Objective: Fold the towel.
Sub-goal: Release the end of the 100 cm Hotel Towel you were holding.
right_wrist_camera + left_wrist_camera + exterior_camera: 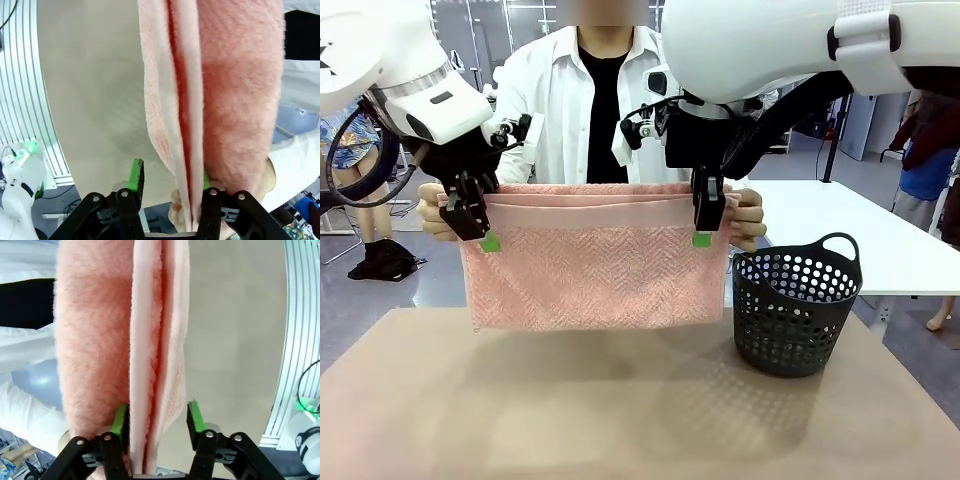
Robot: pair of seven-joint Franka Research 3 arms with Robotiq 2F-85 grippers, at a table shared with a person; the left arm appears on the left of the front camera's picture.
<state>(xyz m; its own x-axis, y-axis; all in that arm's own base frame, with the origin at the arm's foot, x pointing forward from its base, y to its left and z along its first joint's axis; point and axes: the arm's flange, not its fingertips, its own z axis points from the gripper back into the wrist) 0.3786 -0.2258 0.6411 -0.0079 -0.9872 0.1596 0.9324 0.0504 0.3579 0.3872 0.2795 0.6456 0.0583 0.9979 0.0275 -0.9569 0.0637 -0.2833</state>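
Front view: the towel (590,275) hangs folded double above the table (520,420), its top edge level. It is pinched at the upper corners by the person's hand at picture left (432,212) and the person's hand at picture right (750,218). The left gripper (488,240) points down over the upper corner at picture left, and the right gripper (702,236) does the same at the opposite corner. A black basket (795,310) stands on the table just beside the towel's lower corner at picture right.

In the left wrist view the jaws stand apart with the towel's smooth border layers between them. One green pad (119,421) lies against the cloth and the other pad (195,417) is clear of it. In the right wrist view the jaws are likewise spread around the folded edges. The visible pad (136,175) is apart from the towel, while the other finger is mostly hidden behind the cloth.
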